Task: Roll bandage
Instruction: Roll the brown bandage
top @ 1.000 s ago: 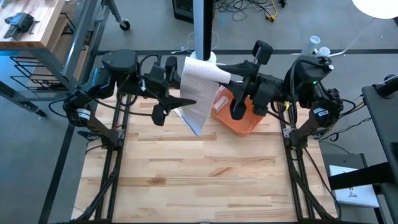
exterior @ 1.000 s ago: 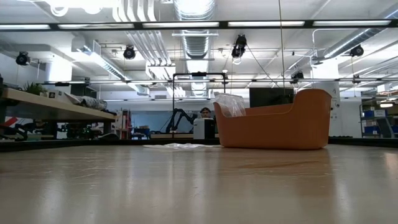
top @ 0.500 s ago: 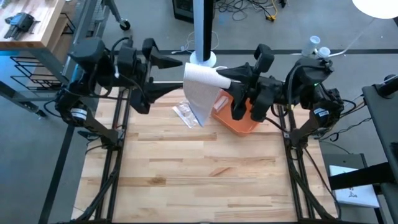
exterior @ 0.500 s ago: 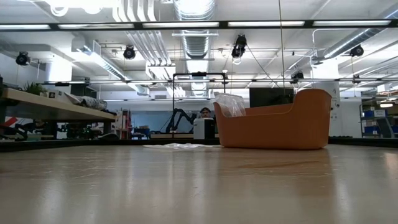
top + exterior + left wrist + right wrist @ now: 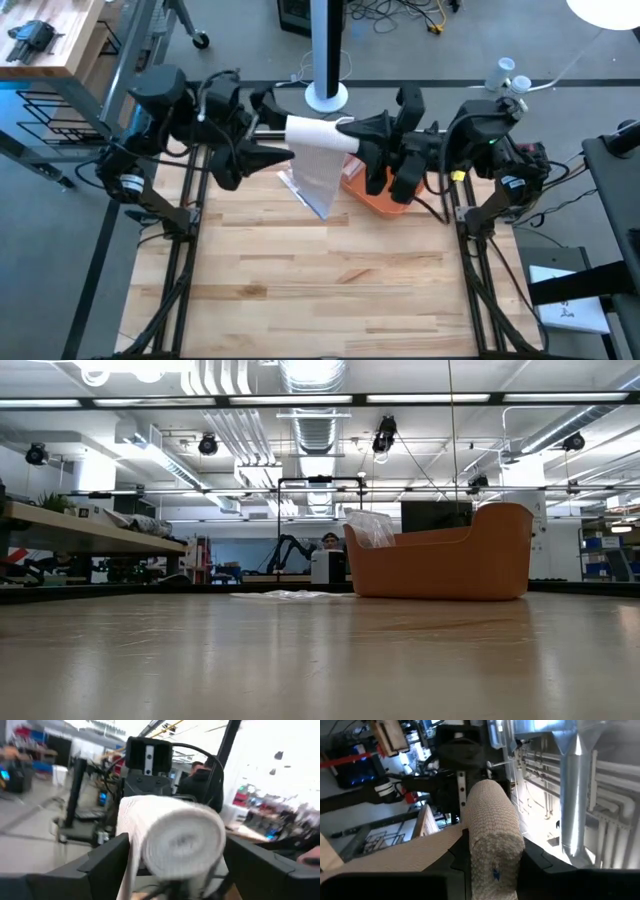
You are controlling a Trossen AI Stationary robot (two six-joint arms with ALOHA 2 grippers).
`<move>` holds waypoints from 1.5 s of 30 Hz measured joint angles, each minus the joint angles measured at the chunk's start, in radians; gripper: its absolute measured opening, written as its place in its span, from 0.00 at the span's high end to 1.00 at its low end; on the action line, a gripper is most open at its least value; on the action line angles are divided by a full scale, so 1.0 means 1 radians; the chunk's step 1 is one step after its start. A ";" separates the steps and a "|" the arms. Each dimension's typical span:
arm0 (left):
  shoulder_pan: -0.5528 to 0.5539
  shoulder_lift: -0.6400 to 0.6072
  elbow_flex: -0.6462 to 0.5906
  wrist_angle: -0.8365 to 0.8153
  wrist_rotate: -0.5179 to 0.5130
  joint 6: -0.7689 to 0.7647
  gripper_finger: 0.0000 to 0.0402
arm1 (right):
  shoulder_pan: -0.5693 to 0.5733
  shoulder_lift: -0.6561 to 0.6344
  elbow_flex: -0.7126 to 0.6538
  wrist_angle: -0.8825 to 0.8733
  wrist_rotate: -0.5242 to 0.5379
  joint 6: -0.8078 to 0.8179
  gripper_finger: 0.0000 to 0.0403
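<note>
The white bandage is a thick roll (image 5: 310, 130) held high over the table's far middle. Its loose tail (image 5: 320, 185) hangs down from the roll. My right gripper (image 5: 347, 128) comes in from the right and is shut on the roll (image 5: 492, 835). My left gripper (image 5: 280, 130) faces it from the left, open. In the left wrist view its two fingers stand on either side of the roll's free end (image 5: 175, 837); I cannot tell whether they touch it. Neither gripper shows in the low view. My right gripper pinches the roll's round side (image 5: 492, 852) between its two fingers (image 5: 535, 862), at the roll's right end. The fingers come about level from the table's right and lie along the roll. The roll is held clear of the table, and its tail (image 5: 395, 855) hangs slack below.
An orange bin (image 5: 385, 190) with a clear bag in it stands at the far right of the tabletop, under my right gripper. A clear wrapper (image 5: 293, 182) lies flat on the wood beside the bin. The near half of the table (image 5: 320, 290) is bare wood.
My left gripper has let go of the bandage's tail and opened wide. It drew back toward the table's left edge, then returned to the roll's free end, rolling its wrist. My right gripper has rolled with the bandage; the tail now hangs straighter.
</note>
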 joint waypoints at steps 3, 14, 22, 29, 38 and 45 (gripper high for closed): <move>0.000 0.004 0.000 0.000 0.033 -0.096 0.24 | 0.000 0.001 0.000 -0.017 -0.001 -0.045 0.79; 0.005 0.005 -0.010 -0.002 0.053 -0.413 0.28 | 0.004 0.001 0.000 -0.046 0.015 -0.320 0.78; 0.005 0.007 -0.020 -0.008 0.046 -0.446 0.29 | 0.004 0.005 0.000 -0.045 0.036 -0.476 0.78; 0.005 0.007 -0.020 -0.028 0.045 -0.451 0.32 | 0.010 0.005 0.000 -0.046 0.045 -0.502 0.78; 0.005 0.007 -0.020 -0.059 0.046 -0.433 0.66 | 0.021 0.005 0.000 -0.071 0.045 -0.538 0.73; 0.006 0.007 -0.021 -0.057 0.046 -0.347 0.93 | 0.035 0.003 0.000 -0.084 0.042 -0.347 0.65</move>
